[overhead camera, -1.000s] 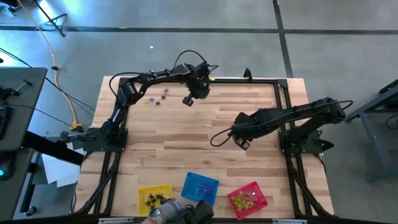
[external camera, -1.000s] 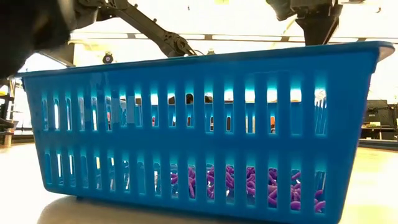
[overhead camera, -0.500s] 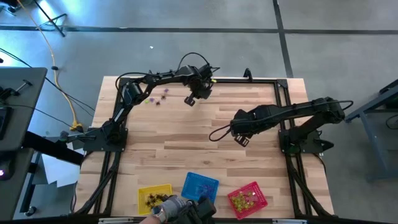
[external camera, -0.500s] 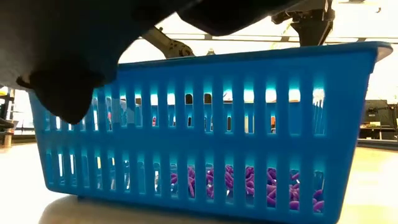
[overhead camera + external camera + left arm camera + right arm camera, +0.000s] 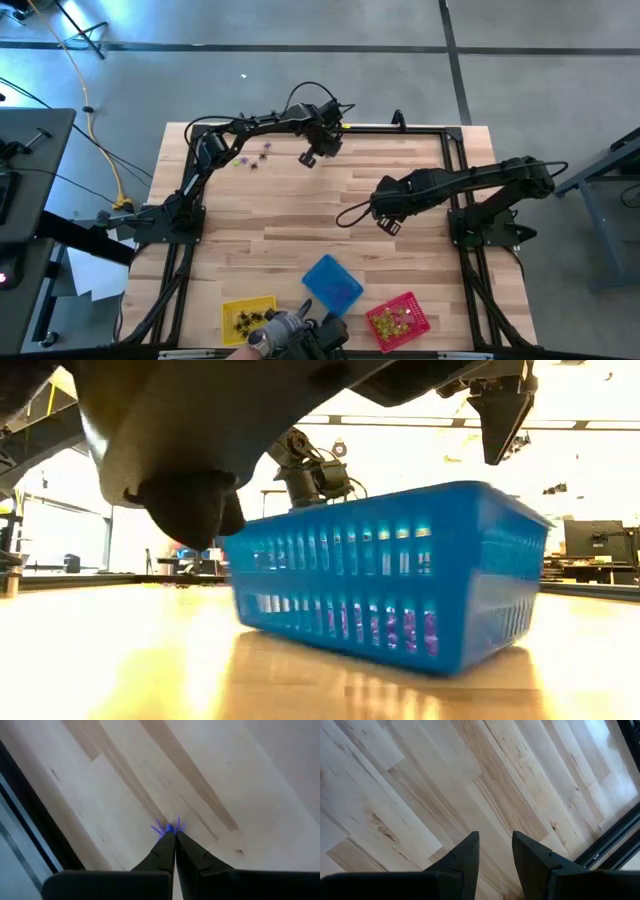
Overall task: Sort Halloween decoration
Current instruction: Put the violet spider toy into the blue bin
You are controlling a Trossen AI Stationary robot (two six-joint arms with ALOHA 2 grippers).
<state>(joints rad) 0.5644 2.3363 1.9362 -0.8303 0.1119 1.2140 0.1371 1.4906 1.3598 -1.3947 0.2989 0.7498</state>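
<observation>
The left gripper (image 5: pixel 174 833) is near the far edge of the wooden table (image 5: pixel 300 215). Its jaws are pressed together on one tiny purple spider trinket (image 5: pixel 169 826). The thin, spiky legs fan out from the jaw tips and point away from the wrist. It is too small to tell its long side.

More little trinkets (image 5: pixel 254 157) lie loose on the table near the far left corner.

The right gripper (image 5: pixel 495 849) hangs over bare wood near the middle, jaws a bit apart and holding nothing.

The blue basket (image 5: pixel 333 283) is plastic mesh with slots, and it sits turned at an angle. Purple bits show through its slots. A yellow basket (image 5: pixel 247 312) and a red basket (image 5: pixel 398 318) sit beside it.
</observation>
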